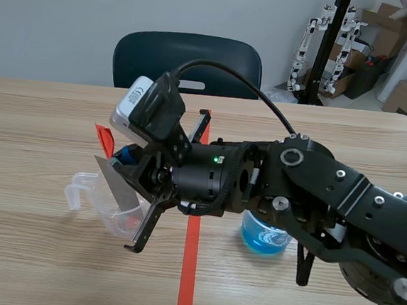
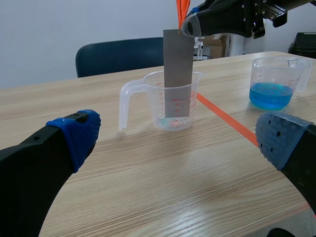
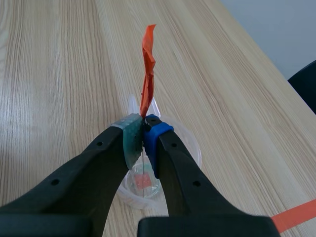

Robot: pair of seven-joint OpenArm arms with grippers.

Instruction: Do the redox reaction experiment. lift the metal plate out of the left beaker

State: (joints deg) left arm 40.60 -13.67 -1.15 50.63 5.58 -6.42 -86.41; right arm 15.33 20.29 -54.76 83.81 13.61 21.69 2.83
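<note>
Your right claw (image 3: 143,131) pinches the top of the metal plate (image 2: 177,74), whose long axis stands near upright below it, lower end inside the left beaker (image 2: 150,98) on the tabletop (image 2: 148,187).

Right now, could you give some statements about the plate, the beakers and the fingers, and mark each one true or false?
1. The right gripper has its fingers shut on the metal plate. True.
2. The metal plate is wholly out of the left beaker. False: its lower end stands inside it.
3. The right beaker holds blue liquid. True.
4. The left gripper grips the left beaker's handle. False: its fingers are open, short of the beaker.
</note>
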